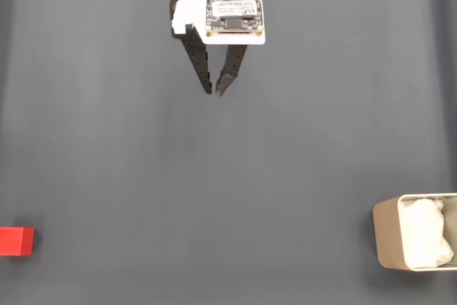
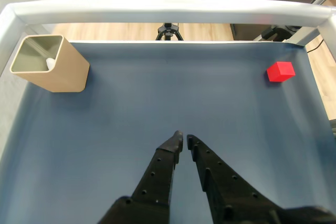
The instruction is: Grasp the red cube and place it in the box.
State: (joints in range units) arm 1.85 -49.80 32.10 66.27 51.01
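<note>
The red cube (image 1: 16, 241) rests on the dark mat at the lower left edge of the fixed view; in the wrist view the red cube (image 2: 280, 71) sits at the far right. The beige box (image 1: 389, 242) with white wadding stands at the lower right of the fixed view, and the box (image 2: 52, 65) appears at the far left in the wrist view. My gripper (image 1: 214, 91) hangs near the top centre of the fixed view, far from both. Its black fingers nearly touch at the tips, shut on nothing, as the gripper (image 2: 184, 140) also shows in the wrist view.
A dark grey mat (image 1: 228, 176) covers the table. A white metal frame rail (image 2: 168, 10) runs along the mat's far edge in the wrist view, with a tripod foot (image 2: 167, 30) and wooden floor beyond it.
</note>
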